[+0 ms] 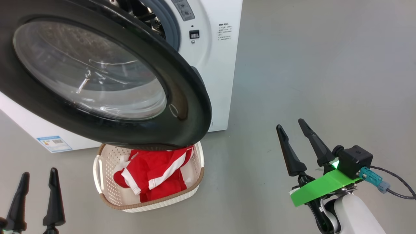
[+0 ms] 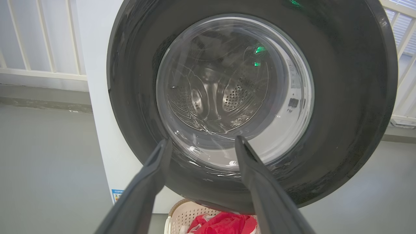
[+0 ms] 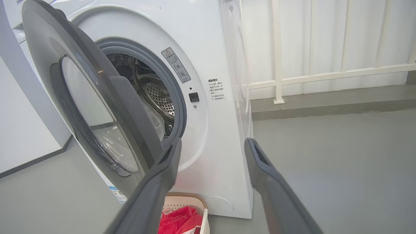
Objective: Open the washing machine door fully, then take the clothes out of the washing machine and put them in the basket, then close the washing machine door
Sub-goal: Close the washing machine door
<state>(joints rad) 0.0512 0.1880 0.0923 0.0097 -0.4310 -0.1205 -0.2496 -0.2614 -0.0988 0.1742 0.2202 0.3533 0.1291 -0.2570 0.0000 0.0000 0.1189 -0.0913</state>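
Head view: big white front-loading washing machine (image 1: 221,65), its round glossy black door (image 1: 188,107) ajar and covering the far rim of the cream perforated plastic basket (image 1: 146,204). Red white-striped clothes (image 1: 156,175) lie inside it. Left gripper (image 1: 39,172), cut off low, and right gripper (image 1: 290,123) both spread wide, empty.

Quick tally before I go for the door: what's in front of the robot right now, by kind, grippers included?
washing machine: 1
washing machine door: 1, standing open
basket: 1
red clothes: 1 heap, lying in the basket; number of garments cannot be told
Grippers: 2, left gripper and right gripper, both open and holding nothing
Total: 6
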